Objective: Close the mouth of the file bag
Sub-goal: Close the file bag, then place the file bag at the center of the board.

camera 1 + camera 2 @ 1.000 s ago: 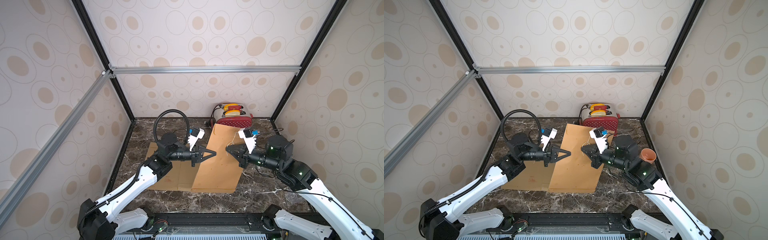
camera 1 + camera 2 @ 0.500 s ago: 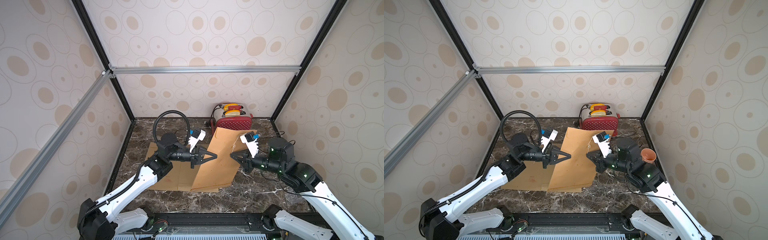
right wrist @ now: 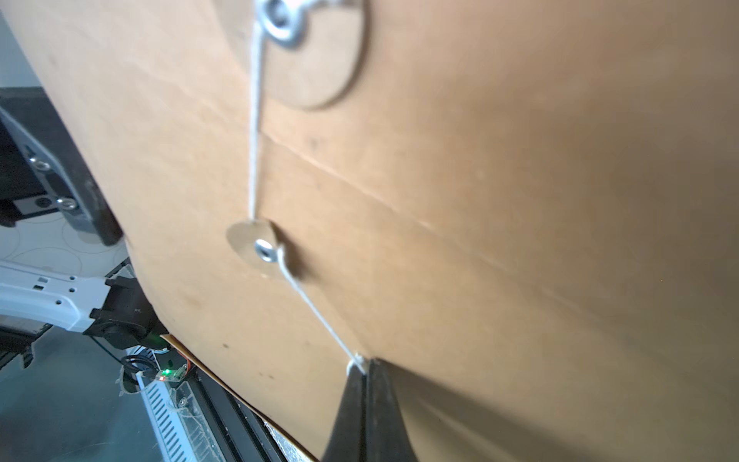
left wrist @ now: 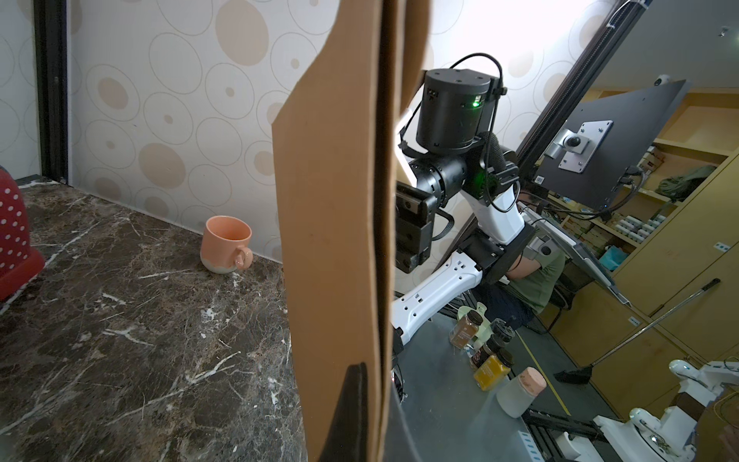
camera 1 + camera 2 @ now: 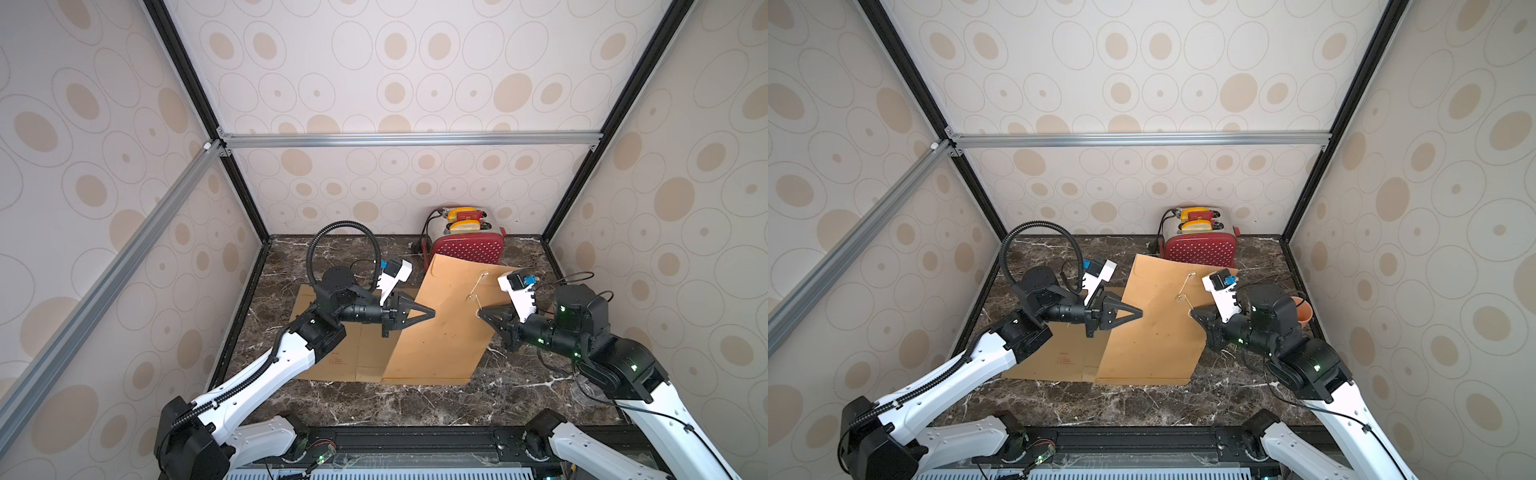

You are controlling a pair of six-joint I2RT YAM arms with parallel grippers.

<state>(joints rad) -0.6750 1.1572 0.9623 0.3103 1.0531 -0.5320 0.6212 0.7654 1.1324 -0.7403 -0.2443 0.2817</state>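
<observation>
**Task item.** The file bag, brown kraft paper, is held tilted above the marble table. Its bottom edge hangs clear of the table towards the front. In both top views its upper edge overlaps the front of the red, white-dotted toaster at the back wall.

**Left gripper**. The jaws are closed on the bag's left edge, about halfway up. The left wrist view looks along that edge: two paper layers run side by side with a narrow dark gap between them. One black finger lies flat on the outer layer.

**Right gripper**. The jaws are pressed together on the end of the white string, close against the bag's face. The string runs taut from the fingertips to the lower paper disc and rivet. From there it goes straight to the upper disc, which is blurred.

**Edges and room.**
- A flat brown paper sheet lies under the left arm, and the bag's bottom left corner overlaps it.
- Bare marble lies between the bag's bottom edge and the front rail, and also behind the left arm up to the back wall.
- On the right, the right arm fills the space beside the bag. An orange mug stands beyond it, near the right wall.

**Writing.** The flat sheet carries small red print, too small to read. No brand or label is legible on the bag, the toaster or the mug.
</observation>
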